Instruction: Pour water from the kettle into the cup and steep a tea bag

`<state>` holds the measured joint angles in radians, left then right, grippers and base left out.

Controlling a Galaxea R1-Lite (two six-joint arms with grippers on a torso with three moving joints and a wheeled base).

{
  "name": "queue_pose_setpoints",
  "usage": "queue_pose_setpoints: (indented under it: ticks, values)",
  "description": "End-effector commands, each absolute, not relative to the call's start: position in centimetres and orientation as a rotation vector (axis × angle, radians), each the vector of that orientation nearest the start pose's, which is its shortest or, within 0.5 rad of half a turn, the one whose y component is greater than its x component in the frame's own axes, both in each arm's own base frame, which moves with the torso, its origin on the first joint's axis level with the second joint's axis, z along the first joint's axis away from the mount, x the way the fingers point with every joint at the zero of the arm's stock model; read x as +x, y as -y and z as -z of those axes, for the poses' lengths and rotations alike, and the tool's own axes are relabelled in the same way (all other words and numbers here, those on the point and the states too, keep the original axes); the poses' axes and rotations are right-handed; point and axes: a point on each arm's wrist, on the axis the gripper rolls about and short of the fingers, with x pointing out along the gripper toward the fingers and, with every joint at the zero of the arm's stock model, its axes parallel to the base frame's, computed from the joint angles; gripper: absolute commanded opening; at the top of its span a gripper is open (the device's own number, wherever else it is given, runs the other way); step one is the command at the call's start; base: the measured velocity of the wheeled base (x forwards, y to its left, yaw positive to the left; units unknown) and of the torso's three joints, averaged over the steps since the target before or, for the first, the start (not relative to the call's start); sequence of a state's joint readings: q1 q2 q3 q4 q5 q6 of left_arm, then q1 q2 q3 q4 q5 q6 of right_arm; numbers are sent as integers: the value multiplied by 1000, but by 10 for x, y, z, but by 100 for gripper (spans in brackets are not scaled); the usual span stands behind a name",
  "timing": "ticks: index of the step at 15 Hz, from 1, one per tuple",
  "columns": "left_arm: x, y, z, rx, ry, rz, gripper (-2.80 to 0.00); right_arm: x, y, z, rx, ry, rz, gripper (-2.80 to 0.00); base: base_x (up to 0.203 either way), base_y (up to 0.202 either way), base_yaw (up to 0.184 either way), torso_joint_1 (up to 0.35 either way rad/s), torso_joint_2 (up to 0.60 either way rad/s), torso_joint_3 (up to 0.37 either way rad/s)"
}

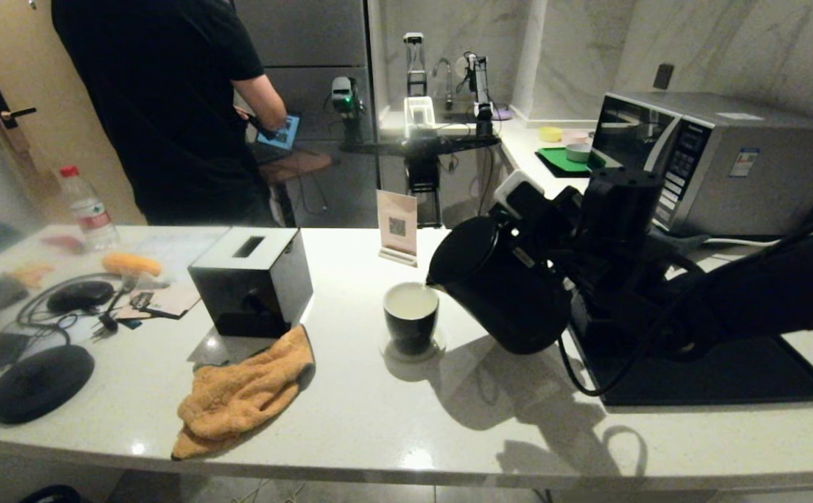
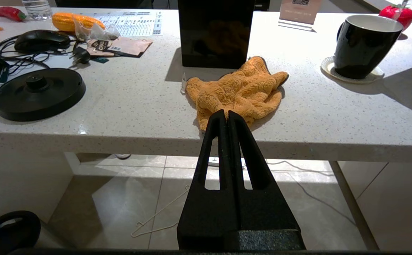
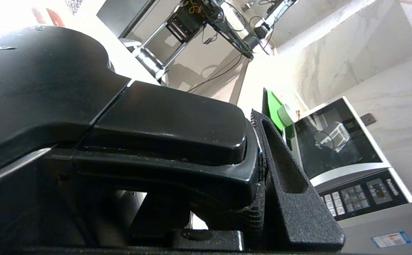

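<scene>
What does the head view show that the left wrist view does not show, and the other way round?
Only the head view shows the whole kettle, tilted with its spout over the cup, the right arm holding it by the handle, the microwave and a person in black.

Only the left wrist view shows the left gripper, shut, parked below the counter edge, and the floor under the counter.

Both show the cup on its coaster, the orange cloth, the black tissue box and the round kettle base.

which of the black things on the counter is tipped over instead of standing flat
The kettle, held by the right gripper, tilts spout-down over the cup. The tissue box and kettle base sit flat.
</scene>
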<state>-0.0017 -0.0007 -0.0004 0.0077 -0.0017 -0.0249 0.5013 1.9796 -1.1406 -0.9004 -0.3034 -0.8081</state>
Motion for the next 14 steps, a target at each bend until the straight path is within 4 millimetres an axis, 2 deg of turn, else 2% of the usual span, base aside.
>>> queue_pose_setpoints:
  ticks: [1, 14]
  values:
    - [-23, 0, -75, -25, -8, 3, -280, 348, -183, -203, -786, 140, -159, -280, 0, 0, 0, 0, 0, 0]
    - [-23, 0, -75, -26, -8, 3, -280, 349, -183, -203, -853, 146, -155, -280, 0, 0, 0, 0, 0, 0]
